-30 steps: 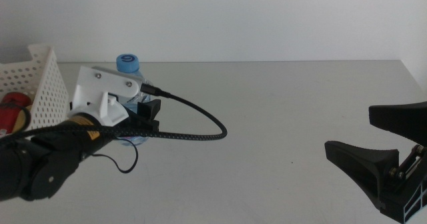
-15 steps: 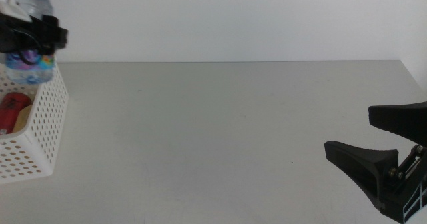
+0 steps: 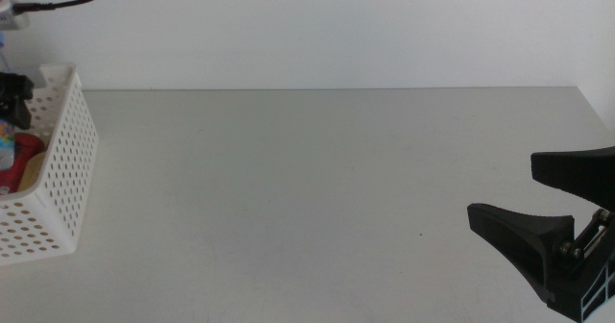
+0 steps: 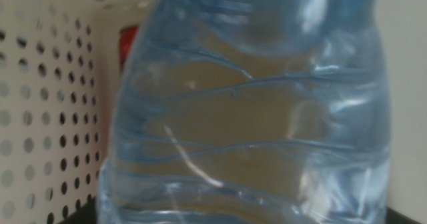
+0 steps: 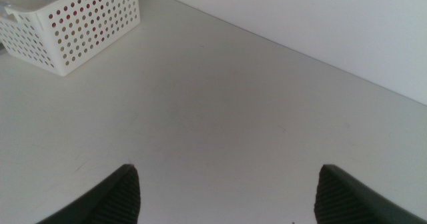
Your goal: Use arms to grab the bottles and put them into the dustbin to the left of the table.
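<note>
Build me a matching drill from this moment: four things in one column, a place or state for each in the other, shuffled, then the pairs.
Things
1. white perforated plastic dustbin
2. clear ribbed water bottle
3. red drink can
4. right gripper

Places or states
A. open, over the table's right side
B. lying inside the dustbin
C. at the table's left edge
D. fills the left wrist view, over the dustbin

Pairs: 1-C, 2-D, 3-B, 4-A

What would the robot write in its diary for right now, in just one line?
left end effector: holds water bottle over dustbin | red can: in dustbin | right end effector: open, waiting above table
</note>
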Robot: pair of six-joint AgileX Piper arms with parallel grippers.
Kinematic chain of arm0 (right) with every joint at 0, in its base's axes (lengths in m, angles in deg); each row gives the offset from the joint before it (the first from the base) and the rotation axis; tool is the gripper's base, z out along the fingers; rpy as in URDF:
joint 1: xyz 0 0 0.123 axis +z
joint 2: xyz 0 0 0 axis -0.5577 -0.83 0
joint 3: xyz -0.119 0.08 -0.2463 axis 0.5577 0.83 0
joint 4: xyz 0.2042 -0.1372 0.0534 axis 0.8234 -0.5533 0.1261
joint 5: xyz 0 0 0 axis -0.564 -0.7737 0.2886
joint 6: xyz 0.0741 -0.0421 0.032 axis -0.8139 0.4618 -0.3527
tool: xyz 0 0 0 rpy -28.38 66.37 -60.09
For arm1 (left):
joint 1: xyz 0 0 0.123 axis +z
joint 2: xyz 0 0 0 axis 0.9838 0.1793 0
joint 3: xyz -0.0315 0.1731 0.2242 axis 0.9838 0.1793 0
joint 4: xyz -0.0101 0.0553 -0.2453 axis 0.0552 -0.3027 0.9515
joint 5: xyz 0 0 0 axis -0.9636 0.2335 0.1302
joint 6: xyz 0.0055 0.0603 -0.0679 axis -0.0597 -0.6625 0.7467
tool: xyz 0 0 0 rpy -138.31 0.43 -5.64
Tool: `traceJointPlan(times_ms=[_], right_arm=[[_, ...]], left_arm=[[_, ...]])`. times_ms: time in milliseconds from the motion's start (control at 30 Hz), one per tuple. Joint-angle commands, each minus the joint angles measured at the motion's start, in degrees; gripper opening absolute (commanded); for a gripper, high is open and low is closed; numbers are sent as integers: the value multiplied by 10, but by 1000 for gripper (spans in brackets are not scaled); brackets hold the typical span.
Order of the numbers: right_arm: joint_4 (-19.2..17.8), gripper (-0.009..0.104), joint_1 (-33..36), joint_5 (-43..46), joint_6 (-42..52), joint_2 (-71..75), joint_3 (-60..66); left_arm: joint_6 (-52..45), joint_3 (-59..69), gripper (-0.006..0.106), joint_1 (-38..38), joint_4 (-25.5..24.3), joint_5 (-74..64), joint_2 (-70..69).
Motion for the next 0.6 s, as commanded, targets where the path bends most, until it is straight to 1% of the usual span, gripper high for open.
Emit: traceJointPlan(times_ms=[0, 100, 167, 233, 267, 367, 433, 467, 567], right_arm=[[-10, 67, 0, 36, 8, 2, -13], [-10, 67, 0, 35, 8, 2, -13], [-10, 67, 0, 35, 8, 2, -13], [-10, 67, 0, 35, 8, 2, -13], [-10, 67, 0, 35, 8, 2, -13], [-10, 67, 0, 35, 8, 2, -13], [-10, 67, 0, 35, 8, 2, -13], [-10, 67, 0, 35, 8, 2, -13], [-10, 67, 0, 35, 8, 2, -13]], left_arm=[[-1, -27, 31, 18, 20, 41, -12], [-26, -27, 35, 22, 35, 46, 10], [-46, -27, 41, 22, 36, 47, 24], [-50, -27, 49, 23, 37, 47, 33], [-50, -27, 54, 23, 37, 48, 35], [-50, -27, 74, 23, 39, 61, 44], [-49, -27, 89, 23, 54, 66, 45], [-49, -27, 94, 23, 62, 66, 45], [-47, -27, 94, 23, 88, 60, 45]])
